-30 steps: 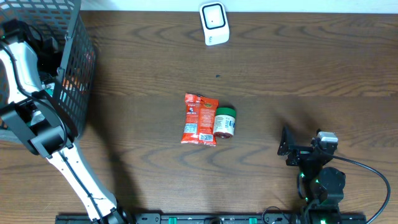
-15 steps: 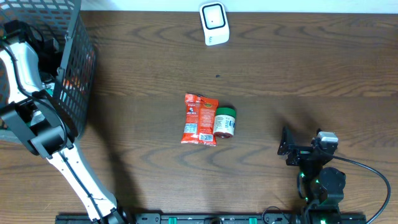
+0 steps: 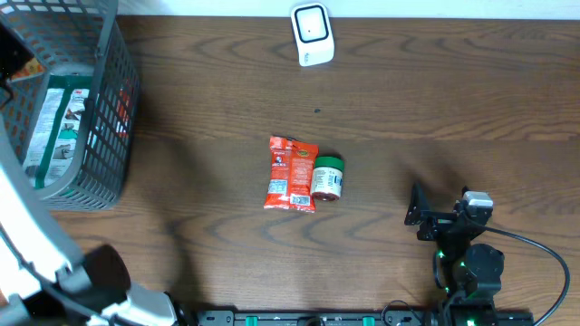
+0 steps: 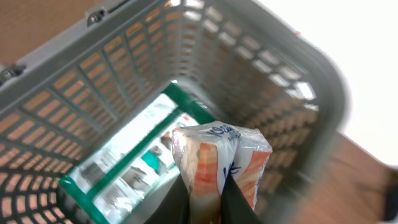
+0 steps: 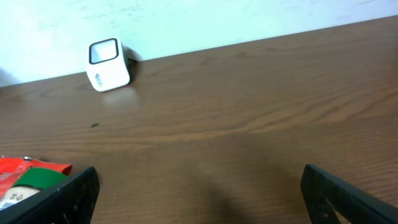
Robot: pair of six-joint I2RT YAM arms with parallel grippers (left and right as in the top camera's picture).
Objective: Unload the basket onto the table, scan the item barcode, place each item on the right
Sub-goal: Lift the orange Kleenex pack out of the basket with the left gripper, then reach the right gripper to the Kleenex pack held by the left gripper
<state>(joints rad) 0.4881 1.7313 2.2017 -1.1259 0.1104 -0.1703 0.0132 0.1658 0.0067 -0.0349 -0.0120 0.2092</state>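
Observation:
In the left wrist view my left gripper (image 4: 208, 190) is shut on an orange-and-white packet (image 4: 217, 158) and holds it above the grey basket (image 4: 273, 81). A green-and-white box (image 4: 124, 162) lies on the basket floor below. The white scanner (image 3: 312, 34) stands at the table's far edge, also seen as the scanner (image 5: 107, 56) in the right wrist view. My right gripper (image 3: 424, 215) rests near the front right. Its jaws stand wide open with nothing between them, right gripper (image 5: 202, 193).
A red snack packet (image 3: 290, 172) and a green-lidded jar (image 3: 327, 177) lie side by side mid-table. The basket (image 3: 109, 109) fills the far left corner. My left arm (image 3: 36, 244) crosses the lower left of the overhead view.
My left gripper has closed on the orange-and-white packet and lifted out of the basket. The left arm has swung up. The right arm has not moved.

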